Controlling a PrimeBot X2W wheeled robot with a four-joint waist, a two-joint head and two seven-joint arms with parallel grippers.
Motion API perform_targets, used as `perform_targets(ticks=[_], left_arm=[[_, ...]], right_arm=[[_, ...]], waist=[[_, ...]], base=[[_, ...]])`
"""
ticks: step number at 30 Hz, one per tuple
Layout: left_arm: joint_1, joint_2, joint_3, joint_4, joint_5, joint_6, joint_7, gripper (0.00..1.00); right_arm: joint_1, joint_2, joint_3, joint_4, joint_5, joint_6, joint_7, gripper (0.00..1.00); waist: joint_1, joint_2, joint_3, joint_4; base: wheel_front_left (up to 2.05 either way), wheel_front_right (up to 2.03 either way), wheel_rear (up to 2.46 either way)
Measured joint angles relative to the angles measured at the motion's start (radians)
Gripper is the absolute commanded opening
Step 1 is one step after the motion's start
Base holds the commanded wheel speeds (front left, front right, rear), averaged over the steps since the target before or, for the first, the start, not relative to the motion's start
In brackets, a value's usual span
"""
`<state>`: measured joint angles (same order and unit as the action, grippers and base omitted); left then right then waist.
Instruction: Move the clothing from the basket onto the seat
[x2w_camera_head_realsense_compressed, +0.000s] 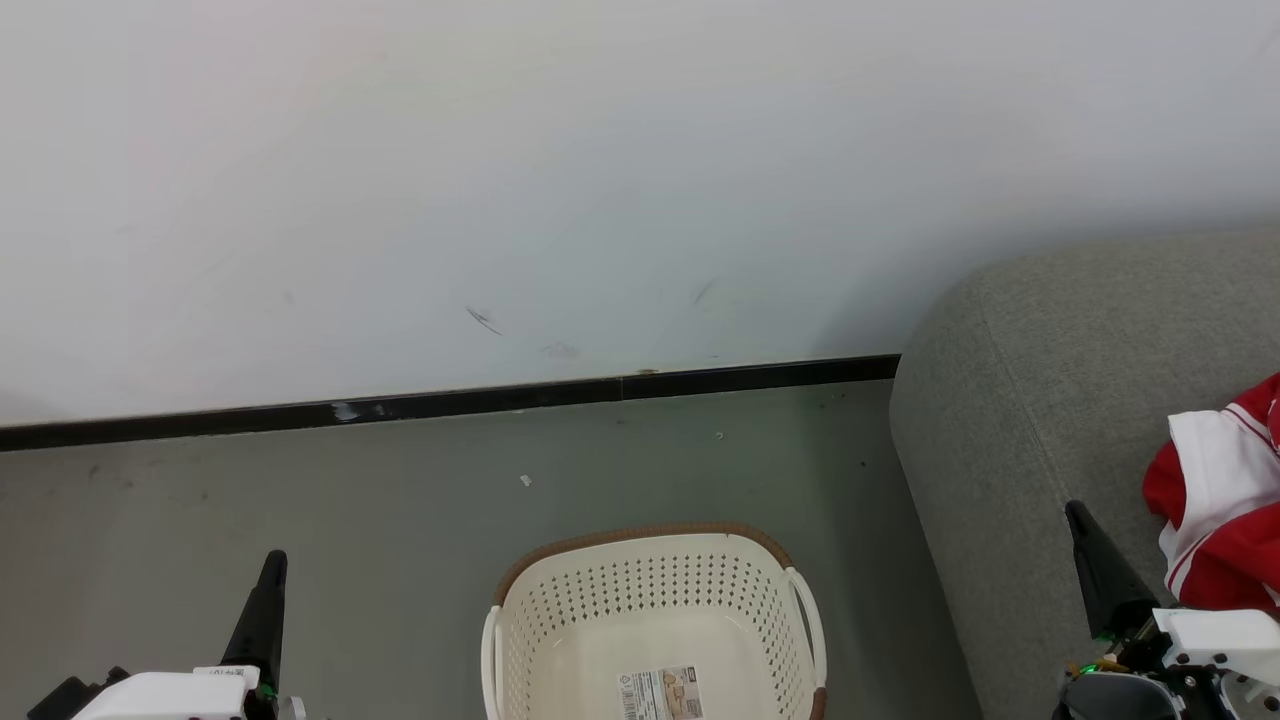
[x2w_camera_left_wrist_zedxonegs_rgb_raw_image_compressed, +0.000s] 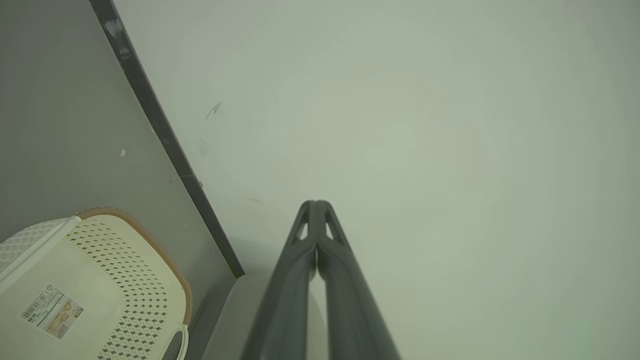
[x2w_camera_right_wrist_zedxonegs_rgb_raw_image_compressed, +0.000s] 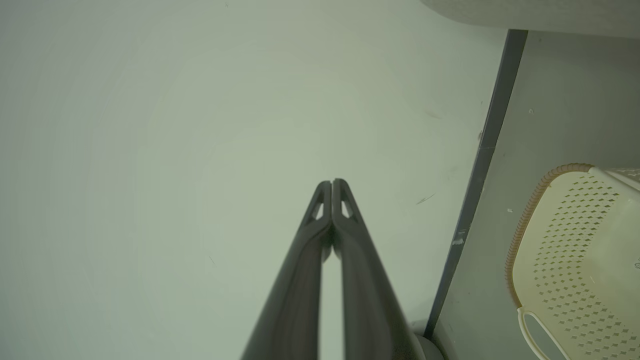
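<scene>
Loosely bunched red-and-white clothing (x2w_camera_head_realsense_compressed: 1215, 510) lies on the seat (x2w_camera_head_realsense_compressed: 1030, 400); left end effector (x2w_camera_left_wrist_zedxonegs_rgb_raw_image_compressed: 316, 205) and right end effector (x2w_camera_right_wrist_zedxonegs_rgb_raw_image_compressed: 331, 183) pressed closed.

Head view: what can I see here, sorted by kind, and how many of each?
Basket: 1
Sofa: 1
Red-and-white clothing heap: 1 (garments inside it cannot be counted)
Left end effector and right end effector: 2
Total: 5

I am pointing my right claw (x2w_camera_right_wrist_zedxonegs_rgb_raw_image_compressed: 331, 184), its two long dark fingers pressed together, at the pale wall (x2w_camera_right_wrist_zedxonegs_rgb_raw_image_compressed: 175, 125). The cream-white perforated plastic basket with a brown rim (x2w_camera_right_wrist_zedxonegs_rgb_raw_image_compressed: 575, 250) is sitting on the grey floor (x2w_camera_right_wrist_zedxonegs_rgb_raw_image_compressed: 550, 100).
</scene>
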<state>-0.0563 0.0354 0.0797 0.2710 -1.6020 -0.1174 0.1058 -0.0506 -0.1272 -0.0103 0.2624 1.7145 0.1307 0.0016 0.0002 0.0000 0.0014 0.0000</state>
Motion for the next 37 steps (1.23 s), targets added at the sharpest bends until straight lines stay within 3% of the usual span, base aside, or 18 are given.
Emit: perform_targets(ticks=[37], left_arm=[[-0.001, 0.0, 0.0, 0.001, 0.0, -0.001, 0.0, 0.0]], right_arm=[[0.0, 0.002, -0.003, 0.001, 0.0, 0.0, 0.008, 0.0]], waist=[[-0.0001, 0.0, 0.0, 0.0]], base=[[0.0, 0.0, 0.0]])
